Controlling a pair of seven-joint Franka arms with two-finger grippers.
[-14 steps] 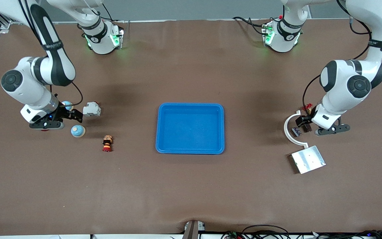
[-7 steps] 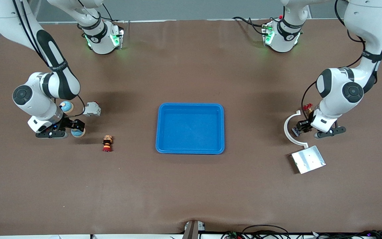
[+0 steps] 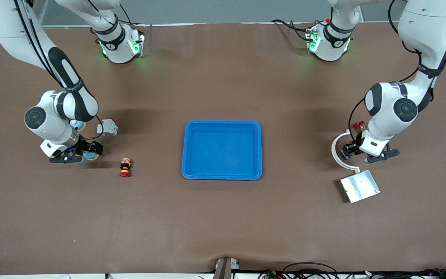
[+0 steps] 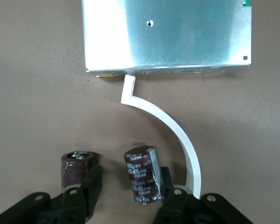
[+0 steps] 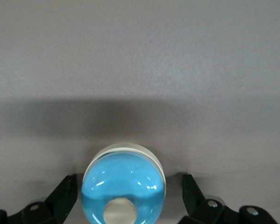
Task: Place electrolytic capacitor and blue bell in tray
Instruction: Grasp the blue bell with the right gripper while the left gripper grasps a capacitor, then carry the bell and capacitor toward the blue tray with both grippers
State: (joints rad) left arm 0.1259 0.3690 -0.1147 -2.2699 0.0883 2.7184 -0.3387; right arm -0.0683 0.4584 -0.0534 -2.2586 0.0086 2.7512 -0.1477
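Brown matte paper covers the tabletop (image 3: 223, 217), with a crease at the edge nearest the front camera. At its middle lies the tray (image 3: 261, 151), shallow bright-blue plastic, rectangular with rounded corners and a raised rim, nothing in it.

Toward the right arm's end, the right gripper (image 3: 87, 152) is down at the tabletop with its black fingers (image 5: 64, 193) spread wide on either side of a blue bell (image 5: 123, 186), a glossy sky-blue dome on a white base with a pale round button on top. Gaps show between the bell and each finger, so nothing is clamped. The right arm folds down from its base at the edge farthest from the front camera, elbow bent, wrist low. A second blue bell (image 3: 77, 124) lies farther from the front camera, partly hidden by the arm, beside a small grey-white block (image 3: 107, 127). A small figure in red, orange and black (image 3: 125, 167) lies between the bells and the tray.

Toward the left arm's end, the left gripper (image 4: 126, 186) is low at the tabletop, its fingers (image 4: 94, 184) partly closed around a dark-brown capacitor (image 4: 141, 173), a short cylinder with pale printing, tilted. It leans against one finger; whether the other touches it I cannot tell. A second brown capacitor (image 4: 77, 167) with a silvery top stands upright just outside the fingers. A white curved plastic strip (image 4: 170, 128) arcs from the gripper to a flat shiny metal plate (image 4: 168, 35). The left arm bends down steeply, wrist low.
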